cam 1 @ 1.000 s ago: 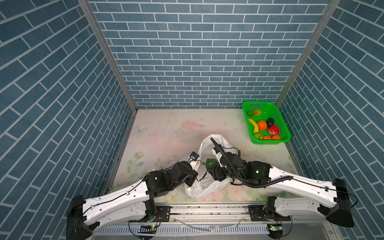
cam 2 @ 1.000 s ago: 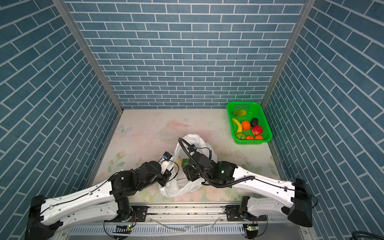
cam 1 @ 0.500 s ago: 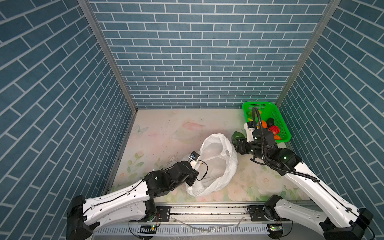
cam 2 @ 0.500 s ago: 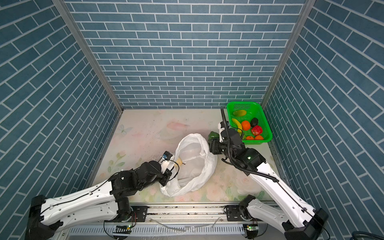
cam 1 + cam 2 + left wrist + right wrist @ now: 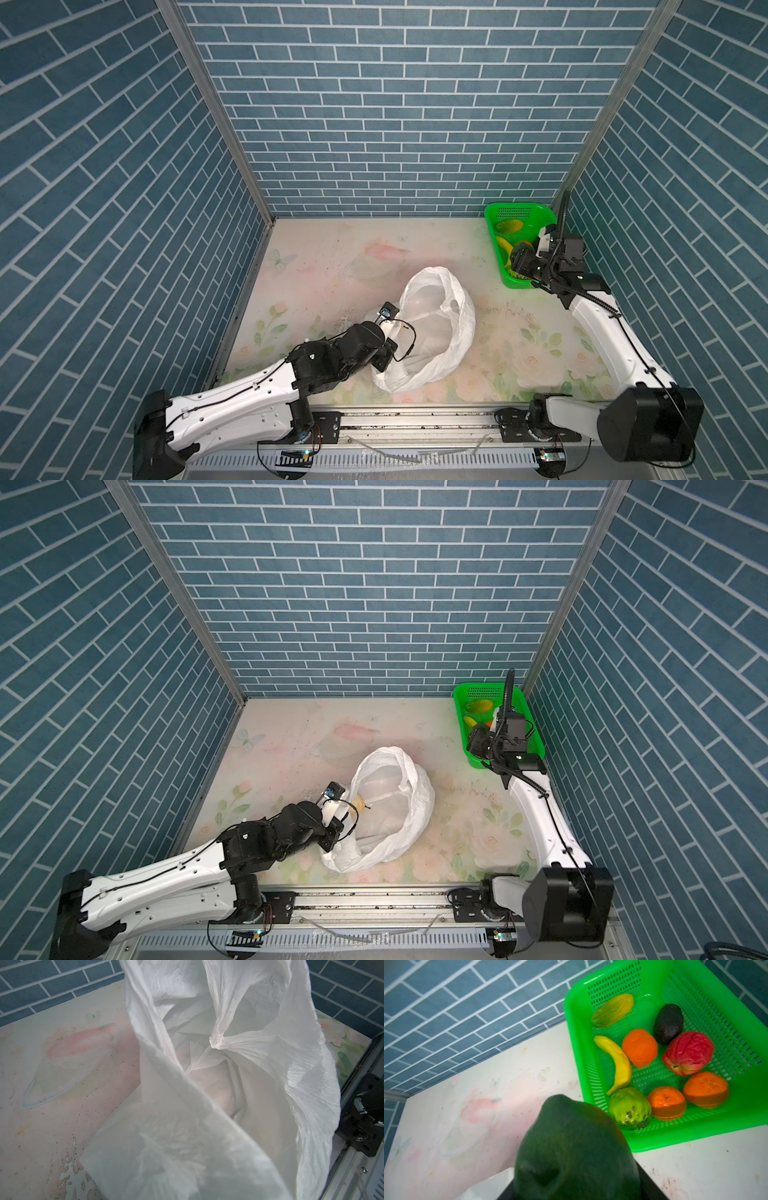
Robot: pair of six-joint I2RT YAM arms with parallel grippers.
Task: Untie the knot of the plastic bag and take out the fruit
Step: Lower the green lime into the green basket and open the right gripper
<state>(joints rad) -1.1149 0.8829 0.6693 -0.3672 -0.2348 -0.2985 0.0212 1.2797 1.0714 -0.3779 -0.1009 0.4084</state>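
Note:
The white plastic bag [image 5: 432,332] lies slumped on the mat with its mouth gaping open; the knot shows at the mouth. My left gripper [image 5: 387,329] is shut on the bag's left rim, its jaws buried under plastic [image 5: 187,1147] in the left wrist view. A pale yellow fruit [image 5: 360,802] shows inside the rim beside it. At the back right my right gripper [image 5: 519,261] is shut on a dark green avocado [image 5: 571,1151], held just above the near left corner of the green basket [image 5: 493,232].
In the basket [image 5: 675,1136] lie a mango [image 5: 612,1011], a dark avocado [image 5: 668,1023], a banana [image 5: 618,1064], a red fruit [image 5: 688,1053], a green fruit [image 5: 630,1108] and three tangerines. Brick walls close in three sides; a metal rail runs along the front edge.
My right arm lifted the green avocado out of the bag and swung it right and back to the basket. The bag's mouth fell open. The left arm stayed put.

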